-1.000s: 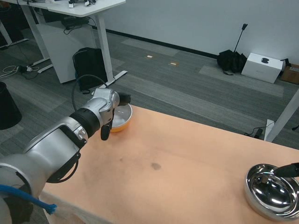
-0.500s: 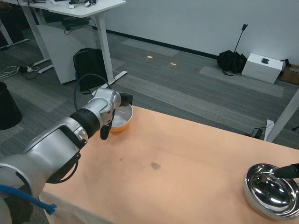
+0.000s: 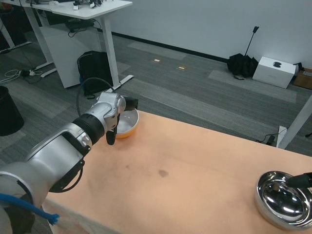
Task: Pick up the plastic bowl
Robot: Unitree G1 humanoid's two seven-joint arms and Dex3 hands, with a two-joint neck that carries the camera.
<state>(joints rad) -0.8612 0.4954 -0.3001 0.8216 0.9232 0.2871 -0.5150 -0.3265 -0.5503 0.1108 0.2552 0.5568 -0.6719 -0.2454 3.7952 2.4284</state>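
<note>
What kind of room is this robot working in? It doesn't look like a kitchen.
Probably an office or lab: grey carpet tiles cover the floor, a white height-adjustable desk stands behind, and a white box sits against the wall.

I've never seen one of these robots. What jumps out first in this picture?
A big silver arm reaches from the lower left across the peach-coloured table, its black left robot hand at a small orange plastic bowl near the table's far left edge. At the lower right sits a shiny metal bowl, with a dark tip of the right robot hand over its rim.

Peach-topped table [image 3: 195,165] carries plastic bowl [image 3: 127,123], steel bowl [image 3: 284,199]
</note>
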